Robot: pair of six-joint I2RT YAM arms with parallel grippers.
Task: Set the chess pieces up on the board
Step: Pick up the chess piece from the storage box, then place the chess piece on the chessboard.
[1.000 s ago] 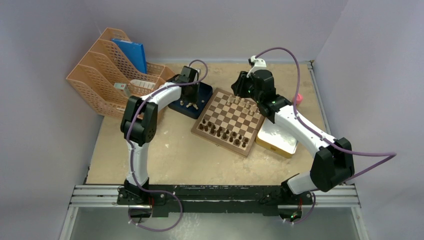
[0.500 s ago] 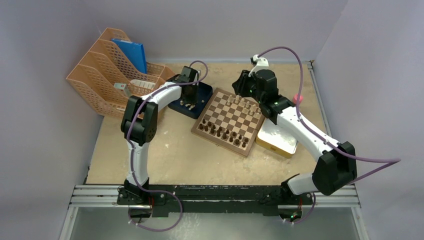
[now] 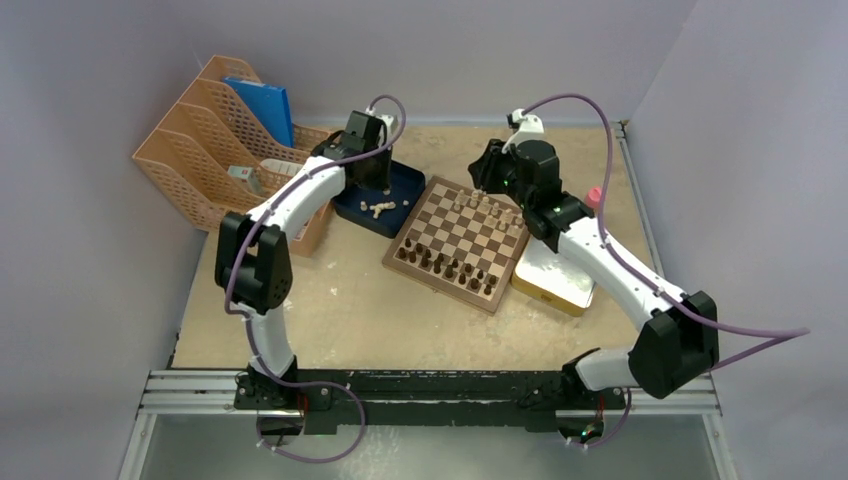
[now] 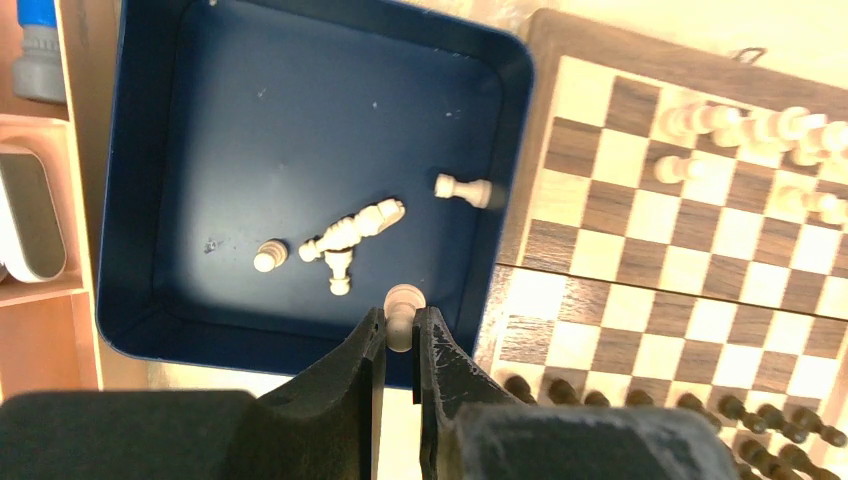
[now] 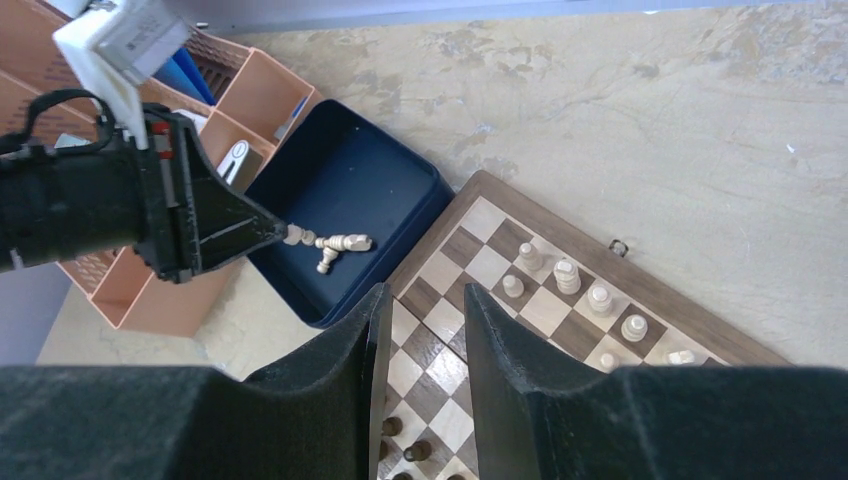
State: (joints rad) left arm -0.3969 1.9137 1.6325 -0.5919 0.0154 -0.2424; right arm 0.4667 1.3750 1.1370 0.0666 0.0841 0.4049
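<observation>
The board (image 3: 455, 235) lies mid-table, with dark pieces (image 3: 450, 268) along its near edge and several light chess pieces (image 3: 480, 203) on its far rows. More light chess pieces (image 4: 350, 230) lie loose in the dark blue tray (image 4: 300, 120), just left of the board (image 4: 700, 230). My left gripper (image 4: 400, 335) hangs over the tray, shut on a light pawn (image 4: 404, 298) whose head shows past the fingertips. My right gripper (image 5: 425, 300) hovers above the board's (image 5: 540, 300) far left part, open with nothing between its fingers.
An orange mesh file rack (image 3: 220, 150) stands at the back left, close beside the tray (image 3: 402, 185). A yellow-rimmed tin (image 3: 555, 275) lies against the board's right side, and a small pink object (image 3: 597, 197) sits behind it.
My left gripper has shut on a light pawn in the tray and lifted it, the wrist drawing back toward the far side. The right arm shifted only slightly.
</observation>
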